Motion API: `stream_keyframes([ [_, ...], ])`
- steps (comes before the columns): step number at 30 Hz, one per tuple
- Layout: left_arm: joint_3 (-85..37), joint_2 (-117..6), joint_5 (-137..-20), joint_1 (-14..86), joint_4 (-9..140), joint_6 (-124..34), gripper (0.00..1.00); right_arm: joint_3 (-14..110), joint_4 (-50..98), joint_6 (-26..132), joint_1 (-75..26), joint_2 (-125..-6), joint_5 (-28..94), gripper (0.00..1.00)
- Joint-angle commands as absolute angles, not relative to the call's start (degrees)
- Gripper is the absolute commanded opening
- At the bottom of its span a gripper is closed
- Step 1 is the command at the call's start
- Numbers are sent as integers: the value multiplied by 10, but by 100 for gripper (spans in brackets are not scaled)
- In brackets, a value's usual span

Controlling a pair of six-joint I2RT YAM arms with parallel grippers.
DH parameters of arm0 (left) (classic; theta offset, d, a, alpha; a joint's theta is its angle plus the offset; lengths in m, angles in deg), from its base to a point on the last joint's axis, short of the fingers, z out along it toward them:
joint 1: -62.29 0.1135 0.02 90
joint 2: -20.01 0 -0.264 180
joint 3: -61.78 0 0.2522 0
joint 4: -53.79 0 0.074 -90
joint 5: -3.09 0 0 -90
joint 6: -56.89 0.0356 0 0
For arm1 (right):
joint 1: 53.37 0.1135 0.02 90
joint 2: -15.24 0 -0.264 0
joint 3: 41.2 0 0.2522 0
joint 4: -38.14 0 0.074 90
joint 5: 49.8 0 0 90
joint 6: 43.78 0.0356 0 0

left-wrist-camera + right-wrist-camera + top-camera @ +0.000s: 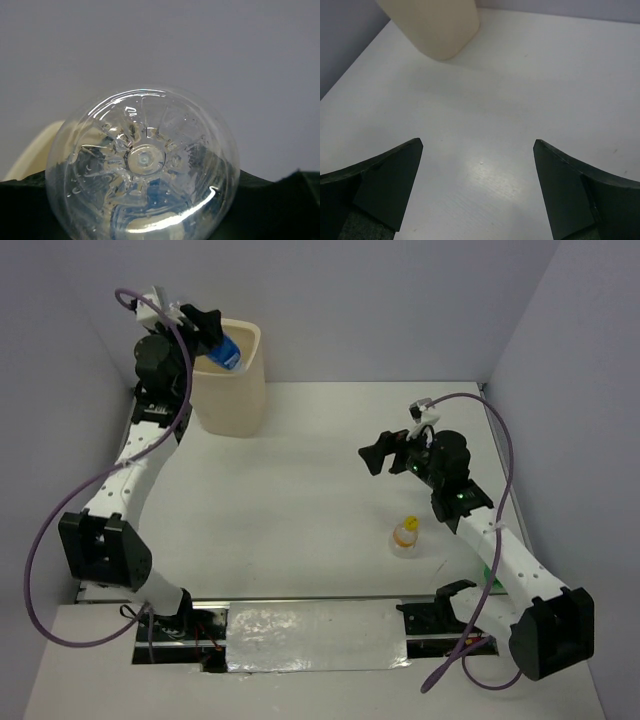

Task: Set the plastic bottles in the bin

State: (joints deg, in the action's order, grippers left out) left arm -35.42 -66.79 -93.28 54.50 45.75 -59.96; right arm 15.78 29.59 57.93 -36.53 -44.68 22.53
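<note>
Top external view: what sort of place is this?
Likely a robot test cell, not a home: plain grey walls box in a white table, two cabled robot arms are bolted at its near edge.

The bin [232, 380] at upper left is plain cream-beige. At its rim, the blue-labelled bottle [226, 353] is clear plastic with a bright blue label, and its base is moulded in a star pattern. The short bottle [405, 537] at lower right is clear with an orange-yellow cap. The table [300, 490] is white and the walls [380, 300] pale lilac-grey. The left arm [130, 465] and right arm [500, 540] are white with black joints, and their cables [40, 570] are purple.
</note>
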Motion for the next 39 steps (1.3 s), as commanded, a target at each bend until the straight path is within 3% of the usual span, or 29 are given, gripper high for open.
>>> stream_keyframes([
  [1,-437,-731,-944,573,414,-568,49,143,320,574,-368,-413,340,100],
  [8,-619,-901,-1010,599,425,-544,63,147,298,577,-384,-421,450,100],
  [10,-651,-943,-993,604,449,-560,94,161,282,579,-395,-438,461,100],
  [11,-666,-952,-986,604,457,-566,99,164,278,582,-398,-443,474,100],
  [19,-703,-957,-956,605,492,-564,99,180,241,624,-468,-479,490,100],
  [25,-687,-884,-921,605,559,-567,99,221,164,658,-520,-548,513,100],
  [28,-642,-815,-861,604,579,-578,99,254,167,646,-521,-604,519,100],
  [33,-465,-650,-789,587,628,-591,99,339,144,647,-557,-728,526,100],
  [37,-151,-480,-803,549,542,-661,99,420,108,633,-573,-830,475,100],
  [39,-68,-445,-797,524,481,-691,99,438,81,635,-574,-862,491,100],
])
